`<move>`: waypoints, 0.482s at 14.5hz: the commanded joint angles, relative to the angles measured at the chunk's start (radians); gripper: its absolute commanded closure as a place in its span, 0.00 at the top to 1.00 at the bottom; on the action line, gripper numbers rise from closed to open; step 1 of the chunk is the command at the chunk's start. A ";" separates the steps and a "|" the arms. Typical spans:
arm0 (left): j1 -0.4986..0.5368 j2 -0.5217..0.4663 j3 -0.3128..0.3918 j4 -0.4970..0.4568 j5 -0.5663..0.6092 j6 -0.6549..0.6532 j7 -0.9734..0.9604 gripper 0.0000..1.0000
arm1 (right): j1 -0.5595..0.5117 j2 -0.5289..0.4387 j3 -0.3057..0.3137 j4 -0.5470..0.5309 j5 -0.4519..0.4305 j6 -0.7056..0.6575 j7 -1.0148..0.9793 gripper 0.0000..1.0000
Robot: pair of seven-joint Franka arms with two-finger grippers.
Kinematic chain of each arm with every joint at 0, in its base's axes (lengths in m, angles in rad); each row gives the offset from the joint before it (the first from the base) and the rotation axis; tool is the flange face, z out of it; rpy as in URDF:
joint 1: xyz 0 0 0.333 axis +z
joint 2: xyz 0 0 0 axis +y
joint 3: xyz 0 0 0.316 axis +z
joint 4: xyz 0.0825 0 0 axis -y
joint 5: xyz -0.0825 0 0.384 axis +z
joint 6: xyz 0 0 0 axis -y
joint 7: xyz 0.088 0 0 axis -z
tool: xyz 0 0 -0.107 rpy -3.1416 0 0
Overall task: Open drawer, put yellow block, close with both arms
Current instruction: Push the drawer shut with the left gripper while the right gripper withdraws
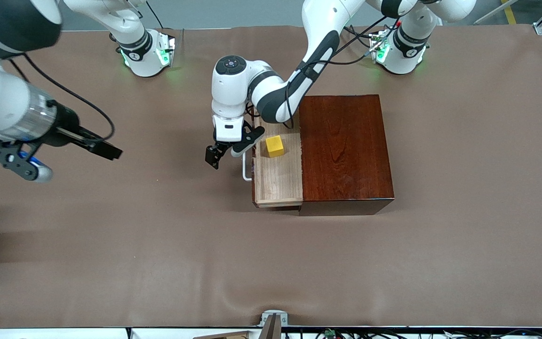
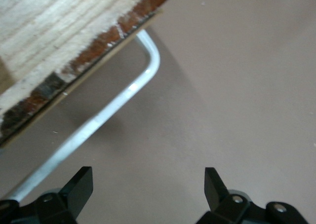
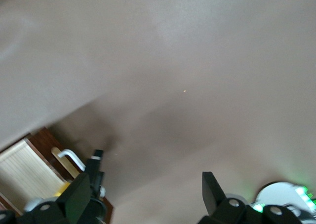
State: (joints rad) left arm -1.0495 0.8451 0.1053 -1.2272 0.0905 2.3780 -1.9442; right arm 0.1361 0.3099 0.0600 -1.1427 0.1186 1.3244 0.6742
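One yellow block (image 1: 274,146) sits inside the drawer (image 1: 278,179), on the pale tray floor toward the end farther from the front camera, so the placing step looks done and only the closing seems left. The drawer stands pulled out of the dark wooden box (image 1: 345,150) toward the right arm's end of the table, its white handle (image 1: 246,170) sticking out from the drawer front. The left gripper (image 1: 226,153) hangs just in front of the drawer, beside the handle, fingers spread and holding nothing; I judge it is placed there to push the drawer front back in. The right gripper (image 1: 71,150) hovers over bare table well apart from the drawer, in front of it, jaws released and empty, moving farther away from it.
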 commanded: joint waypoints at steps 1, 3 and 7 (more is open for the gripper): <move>-0.009 0.022 0.013 0.040 0.023 -0.061 -0.051 1.00 | -0.041 -0.028 0.014 -0.003 -0.013 -0.025 -0.149 1.00; -0.009 0.017 0.028 0.040 0.020 -0.120 -0.051 1.00 | -0.056 -0.046 0.014 -0.003 -0.037 -0.040 -0.265 1.00; -0.001 -0.017 0.051 0.035 0.021 -0.198 -0.077 1.00 | -0.118 -0.077 0.014 -0.008 -0.043 -0.086 -0.587 1.00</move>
State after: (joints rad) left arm -1.0522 0.8435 0.1221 -1.2040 0.0904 2.2498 -2.0043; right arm 0.0625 0.2665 0.0584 -1.1422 0.0886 1.2553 0.2338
